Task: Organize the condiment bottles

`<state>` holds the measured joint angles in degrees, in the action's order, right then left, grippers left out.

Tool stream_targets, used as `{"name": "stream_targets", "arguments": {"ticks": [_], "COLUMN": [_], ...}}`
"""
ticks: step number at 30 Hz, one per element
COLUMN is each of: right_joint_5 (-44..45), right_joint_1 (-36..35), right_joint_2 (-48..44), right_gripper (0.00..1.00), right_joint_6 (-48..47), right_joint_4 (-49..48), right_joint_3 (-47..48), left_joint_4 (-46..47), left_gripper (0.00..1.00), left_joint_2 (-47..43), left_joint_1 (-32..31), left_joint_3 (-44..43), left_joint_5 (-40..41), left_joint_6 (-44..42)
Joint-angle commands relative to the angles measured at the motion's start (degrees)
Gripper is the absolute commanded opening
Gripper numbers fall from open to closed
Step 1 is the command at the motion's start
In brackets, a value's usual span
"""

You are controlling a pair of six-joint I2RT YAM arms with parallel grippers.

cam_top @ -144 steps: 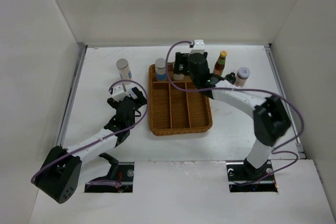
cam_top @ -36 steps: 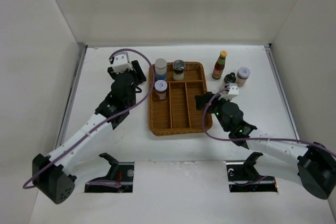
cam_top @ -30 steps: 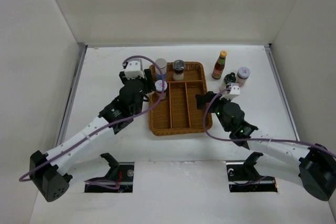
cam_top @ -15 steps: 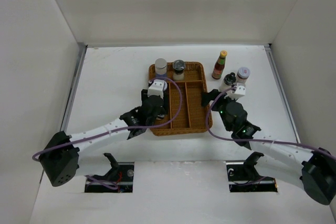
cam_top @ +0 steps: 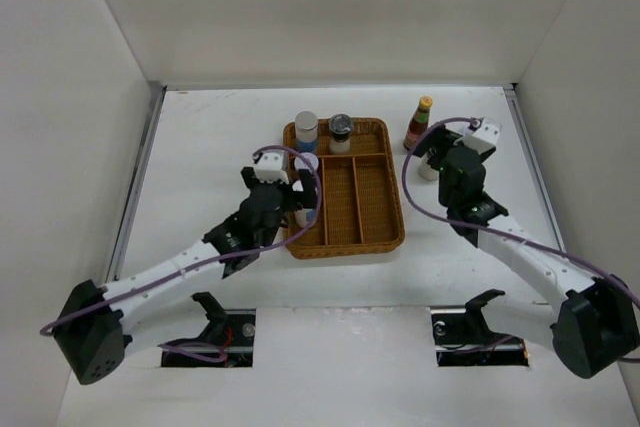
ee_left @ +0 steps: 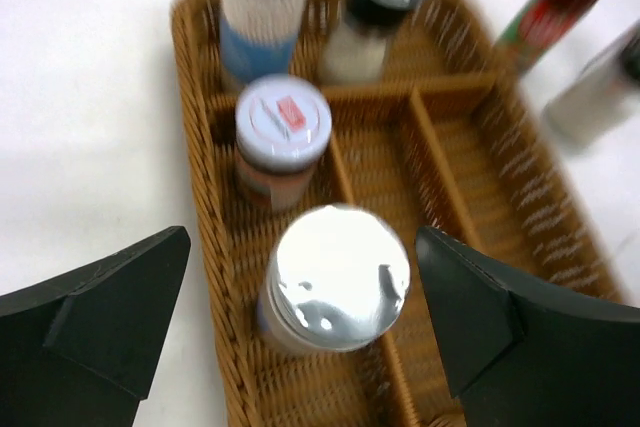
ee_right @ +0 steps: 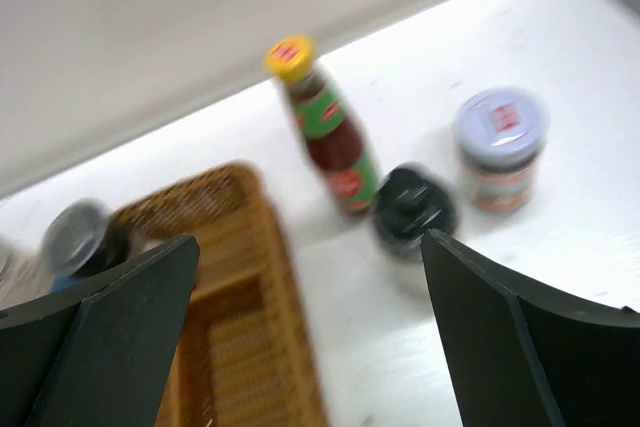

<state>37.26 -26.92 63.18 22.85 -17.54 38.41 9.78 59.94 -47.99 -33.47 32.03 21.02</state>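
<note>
White tabletop [cam_top: 200,147] under plain white walls, with the wicker tray [cam_top: 345,248] as the landmark. Best to raise the left claw [ee_left: 303,242] straight up out of the tray's left lane, spread wide as it is now and clear on both sides of the silver-capped jar [ee_left: 335,272] standing there, just nearer than the white-lidded shaker [ee_left: 284,122]. Judged set down, so avoid any sideways drag liable to tip it against the divider. Next, lower the right claw [ee_right: 310,240], likewise gaping and empty, toward the black-capped bottle [ee_right: 412,209] near the tray's far right corner, steering between the slim sauce bottle [ee_right: 330,137] and the grey-lidded shaker [ee_right: 500,142]. Note the left arm stretched low across to the tray's left side, the right reaching up along the tray's right side.
</note>
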Motion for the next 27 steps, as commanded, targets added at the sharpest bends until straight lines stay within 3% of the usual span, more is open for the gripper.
{"name": "stream_targets", "arguments": {"ticks": [1, 7, 20, 27], "right_joint_5": [1.86, -4.46, -10.1, -10.28], "right_joint_1": [5.06, 11.14, 13.25, 14.05], "right_joint_2": [1.42, 7.65, 23.21, 25.86], "right_gripper": [1.0, 1.0, 1.0, 0.61], "right_joint_6": [-3.6, -3.51, -2.9, -2.9], "right_joint_4": [4.61, 10.77, 10.26, 4.8], "right_joint_3": [3.85, 7.11, 14.14, 14.15], "left_joint_4": [8.92, 22.72, 28.63, 29.33], "left_gripper": [1.0, 1.0, 1.0, 1.0], "left_joint_2": [-7.02, -11.95, -8.18, -6.95], "left_joint_1": [2.23, 6.45, 9.71, 10.24], "left_joint_3": [1.82, 10.87, 16.69, 17.12], "left_joint_5": [0.92, 3.04, 2.34, 1.63], "left_joint_6": [0.51, 3.85, 7.9, 8.51]}}
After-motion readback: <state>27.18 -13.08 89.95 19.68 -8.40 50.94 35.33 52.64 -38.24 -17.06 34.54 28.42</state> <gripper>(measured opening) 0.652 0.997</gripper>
